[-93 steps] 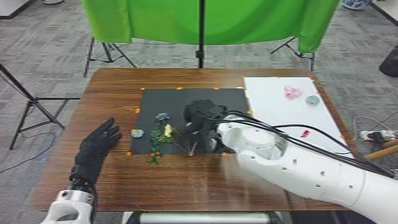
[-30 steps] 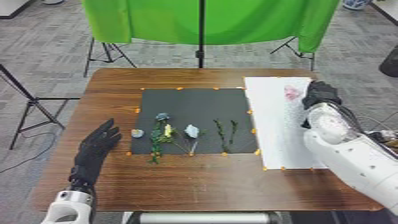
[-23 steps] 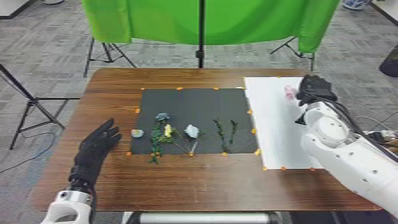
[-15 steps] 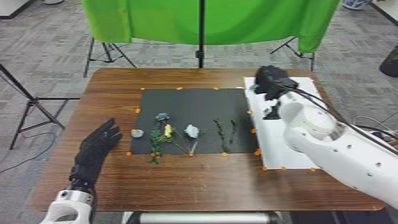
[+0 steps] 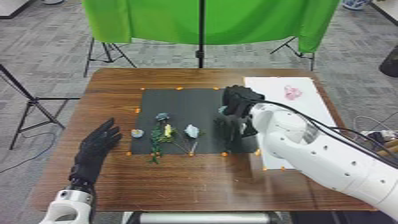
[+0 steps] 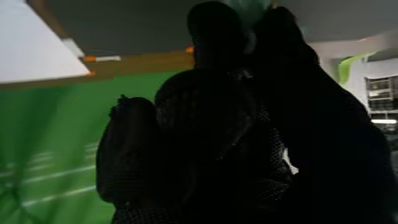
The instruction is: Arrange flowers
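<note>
R hand [image 5: 240,99] came off white sheet [image 5: 274,87], moved L, now over R side of blk mat [image 5: 182,107]. Teal flower [image 6: 250,7] gone from its spot next to pink flower [image 5: 293,92], now pinched btwn R fingertips above mat. Pink flower back in view, was covered by R hand/arm a sec ago.

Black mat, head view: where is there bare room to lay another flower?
The far part of the black mat is bare, bordered by its far edge, the blue-grey flower and the right hand. The near left is crowded with the yellow flower, white flower and green sprig. Under the right hand, I cannot tell.
</note>
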Controlling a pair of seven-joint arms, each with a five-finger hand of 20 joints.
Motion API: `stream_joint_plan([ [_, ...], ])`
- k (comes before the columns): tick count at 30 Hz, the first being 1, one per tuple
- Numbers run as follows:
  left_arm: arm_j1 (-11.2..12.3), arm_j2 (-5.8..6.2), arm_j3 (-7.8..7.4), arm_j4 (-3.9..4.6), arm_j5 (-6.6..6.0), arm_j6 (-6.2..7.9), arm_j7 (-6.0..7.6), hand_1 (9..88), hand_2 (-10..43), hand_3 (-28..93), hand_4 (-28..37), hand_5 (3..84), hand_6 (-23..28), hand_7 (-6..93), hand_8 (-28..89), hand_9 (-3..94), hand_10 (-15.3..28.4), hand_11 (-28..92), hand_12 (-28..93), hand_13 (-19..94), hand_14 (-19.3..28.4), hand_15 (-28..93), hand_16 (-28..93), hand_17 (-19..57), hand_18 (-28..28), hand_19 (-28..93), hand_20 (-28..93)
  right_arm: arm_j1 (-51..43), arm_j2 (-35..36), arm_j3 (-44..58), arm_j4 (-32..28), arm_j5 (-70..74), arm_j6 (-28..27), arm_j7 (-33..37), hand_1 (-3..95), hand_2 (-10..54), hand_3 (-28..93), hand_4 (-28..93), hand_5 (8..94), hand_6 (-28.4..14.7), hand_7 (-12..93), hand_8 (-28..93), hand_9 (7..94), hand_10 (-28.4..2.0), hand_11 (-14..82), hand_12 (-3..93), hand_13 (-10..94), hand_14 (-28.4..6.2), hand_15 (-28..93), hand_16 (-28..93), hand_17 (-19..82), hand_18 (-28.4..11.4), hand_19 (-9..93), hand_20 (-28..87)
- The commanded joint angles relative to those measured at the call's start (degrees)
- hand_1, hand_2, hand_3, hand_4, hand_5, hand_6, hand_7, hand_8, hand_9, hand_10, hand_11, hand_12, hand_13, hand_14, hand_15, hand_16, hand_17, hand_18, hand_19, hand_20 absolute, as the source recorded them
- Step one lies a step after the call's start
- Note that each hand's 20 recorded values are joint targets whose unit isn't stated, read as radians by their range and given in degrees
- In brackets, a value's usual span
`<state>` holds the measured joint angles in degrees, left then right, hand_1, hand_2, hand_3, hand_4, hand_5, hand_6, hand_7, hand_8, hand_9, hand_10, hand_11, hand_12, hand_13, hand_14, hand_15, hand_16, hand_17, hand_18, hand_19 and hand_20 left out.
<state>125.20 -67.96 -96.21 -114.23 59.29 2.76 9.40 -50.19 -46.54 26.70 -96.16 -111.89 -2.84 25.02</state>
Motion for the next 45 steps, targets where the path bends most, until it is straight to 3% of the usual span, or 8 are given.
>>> stream_joint_plan([
  [1, 0.4, -0.08, 0.26, 0.72, 0.23, -0.88, -0.68, 28.6, -4.4, 63, -20.3, 33.9, 3.5, 5.8, -5, 35.3, 10.9, 9, 13, 27, 15.5, 14, 4, 1.8, 14.2, 4, 18, -0.1, 0.4, -0.2, 0.3, -3.2, -0.4, -1.2, 56.7, -9.5, 51, -14, 72.4, -1.3, 17, 9, 86.5, -9.9, 15.3, 35.6, 91, -2.2, 55, 35, 67, -8.6, 93, 50],
  [11, 0.6, -0.27, 0.35, 0.75, 0.35, -0.96, -0.54, 28.7, -4.6, 63, -20.1, 33.5, 3.3, 5.7, -4, 35.1, 10.8, 9, 13, 27, 15.4, 14, 4, 1.8, 14.2, 4, 18, -0.9, 2.2, 0.8, -0.3, -5.9, -2.6, -2.3, 50.0, -9.5, 59, -19, 64.9, 0.4, 18, -9, 80.6, -10.3, 19.4, 33.2, 90, -2.5, 56, 35, 66, -8.9, 93, 50],
  [24, 0.7, -0.37, 0.06, 0.58, 0.45, -1.22, -0.77, 29.2, -4.9, 63, -19.8, 33.1, 3.0, 5.8, -4, 34.9, 10.8, 9, 13, 27, 15.4, 13, 4, 1.7, 14.2, 4, 18, -1.4, 3.2, 3.4, -2.5, -2.8, -8.6, -2.6, 42.7, -9.5, 63, -21, 56.9, -0.8, 14, -8, 74.0, -12.9, 23.8, 24.6, 88, -3.2, 56, 35, 64, -9.3, 93, 49],
  [28, 0.5, -0.40, 0.08, 0.66, 0.42, -1.18, -0.88, 29.2, -4.9, 63, -19.7, 33.1, 3.0, 5.8, -4, 34.9, 10.8, 9, 13, 27, 15.4, 13, 5, 1.7, 14.3, 4, 18, -2.2, 3.1, 8.0, -3.1, 4.9, -8.2, -2.0, 39.2, -9.5, 63, -21, 57.2, -0.9, 13, -8, 73.8, -13.3, 23.6, 24.2, 88, -3.6, 56, 34, 63, -10.0, 93, 48],
  [32, 0.7, -0.47, 0.01, 0.56, 0.41, -1.06, -0.77, 29.2, -4.9, 62, -19.7, 33.1, 3.1, 5.9, -4, 34.9, 10.8, 9, 13, 27, 15.4, 13, 5, 1.7, 14.2, 4, 18, -3.2, 3.7, 12.3, -3.3, 7.5, -4.0, -1.6, 35.5, -9.5, 62, -18, 59.6, -0.9, 14, -8, 74.9, -14.3, 23.1, 24.0, 88, -4.4, 55, 34, 62, -11.3, 93, 49],
  [38, 0.9, -0.45, -0.10, 0.47, 0.32, -0.94, -0.79, 29.2, -5.0, 63, -19.8, 33.2, 3.1, 5.9, -4, 34.9, 10.8, 9, 13, 27, 15.4, 13, 5, 1.7, 14.2, 4, 18, -2.4, 3.3, 14.4, 3.0, 0.9, 9.7, 4.5, 32.8, -9.5, 63, -16, 61.0, -1.3, 14, -8, 73.2, -15.2, 20.4, 23.0, 87, -5.7, 55, 34, 61, -12.8, 93, 50],
  [42, 1.0, -0.44, -0.08, 0.42, 0.28, -0.81, -0.80, 29.1, -5.0, 63, -19.8, 33.2, 3.1, 6.0, -5, 34.8, 10.8, 9, 13, 27, 15.4, 13, 5, 1.7, 14.2, 4, 18, -1.0, 2.7, 13.8, 9.1, -4.6, 9.3, 9.8, 32.2, -9.5, 64, -14, 55.7, -2.7, 11, -7, 64.7, -17.0, 14.2, 21.1, 84, -6.4, 56, 34, 59, -13.8, 93, 50],
  [45, 0.8, -0.38, 0.05, 0.49, 0.35, -0.85, -0.92, 29.1, -5.0, 63, -19.8, 33.2, 3.1, 6.0, -5, 34.9, 10.8, 9, 13, 27, 15.5, 13, 5, 1.7, 14.2, 4, 18, 0.0, 1.9, 13.8, 12.1, -5.9, 1.4, 12.5, 31.7, -9.5, 64, -14, 46.8, -1.5, 9, -6, 56.1, -18.4, 10.4, 20.9, 81, -8.7, 60, 32, 58, -14.8, 93, 50],
])
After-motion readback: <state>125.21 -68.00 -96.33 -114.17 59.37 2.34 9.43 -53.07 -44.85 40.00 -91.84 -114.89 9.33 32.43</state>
